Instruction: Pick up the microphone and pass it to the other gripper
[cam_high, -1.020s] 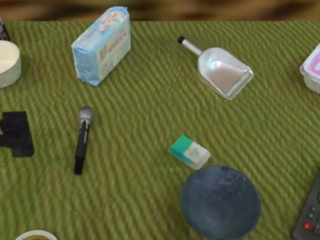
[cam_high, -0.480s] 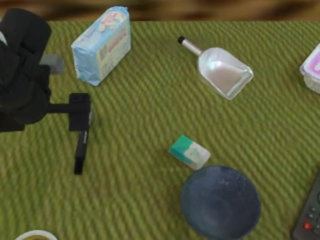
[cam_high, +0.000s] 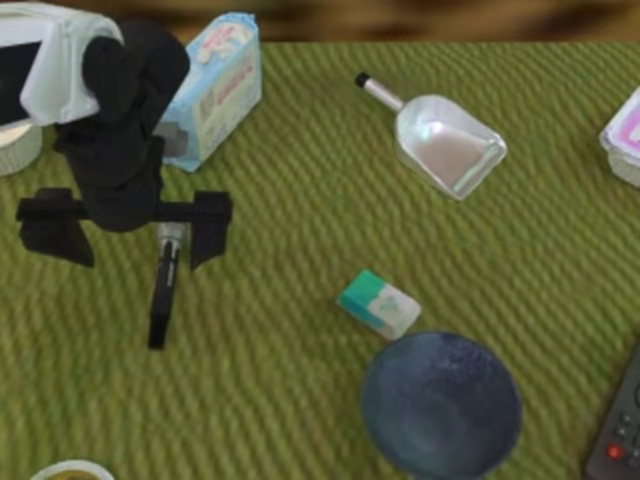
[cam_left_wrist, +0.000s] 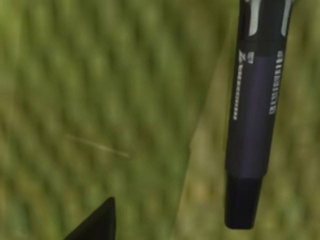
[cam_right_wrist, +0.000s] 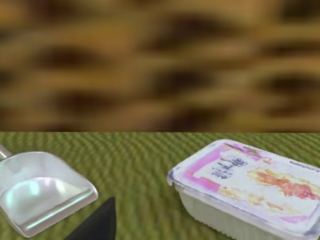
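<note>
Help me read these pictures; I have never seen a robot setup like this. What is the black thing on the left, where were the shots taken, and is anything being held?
The top view looks down on a green table. The black shape is the left gripper, fingers spread wide above the microphone, which lies flat, unheld. Around lie a clear scoop, a dark bowl, a wipes pack and a small eraser. The left wrist view looks down at the microphone's handle. The right wrist view, from the arm parked off the table's right, shows the scoop and a sealed food tray.
</note>
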